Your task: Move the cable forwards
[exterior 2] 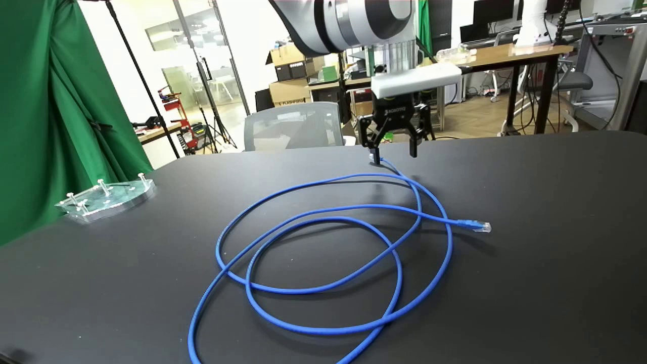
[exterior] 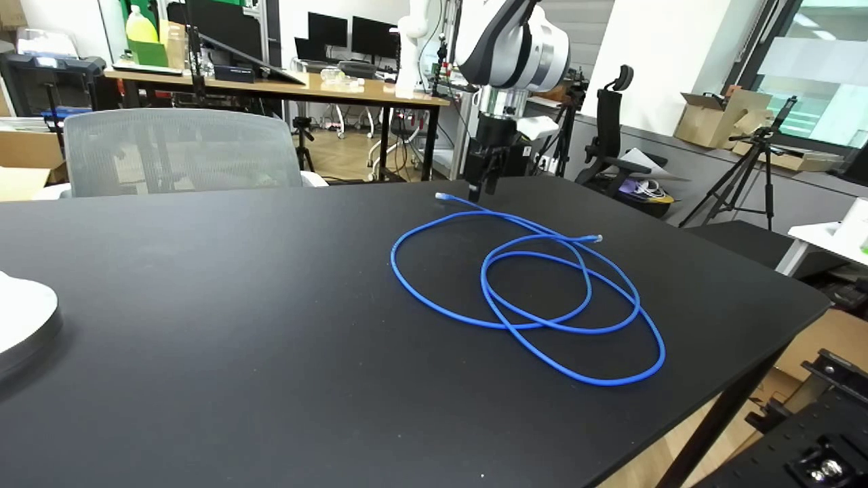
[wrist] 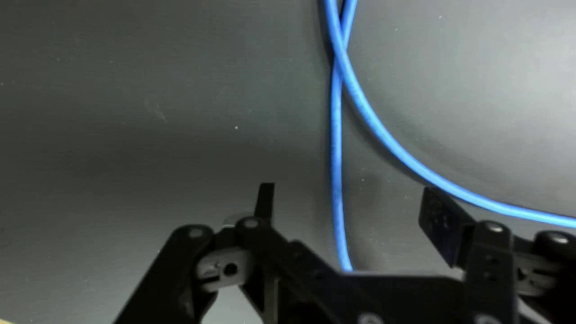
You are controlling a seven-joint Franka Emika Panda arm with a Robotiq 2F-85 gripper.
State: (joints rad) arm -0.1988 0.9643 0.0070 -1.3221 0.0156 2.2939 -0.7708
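Observation:
The bright blue cable [exterior: 512, 327] lies on the black table in loose overlapping loops. It also shows in an exterior view [exterior 2: 303, 291], where its near part runs out of frame. One pale plug end [exterior 2: 480, 227] points outward; the far plug end [exterior: 442, 196] lies near the gripper. My gripper [exterior 2: 395, 156] points down just above the table at the cable's far end, also in an exterior view [exterior: 481, 192]. In the wrist view the gripper [wrist: 347, 189] is open. A cable strand [wrist: 336, 135] runs between the spread fingers, apparently touching neither. Another strand curves past the right fingertip.
The black table [exterior: 271, 366] carries a white round-edged object [exterior: 27, 312] at the left. A clear plate with upright bolts [exterior 2: 111, 197] sits near the table's left edge. A grey mesh chair [exterior: 183, 152] stands behind the far edge.

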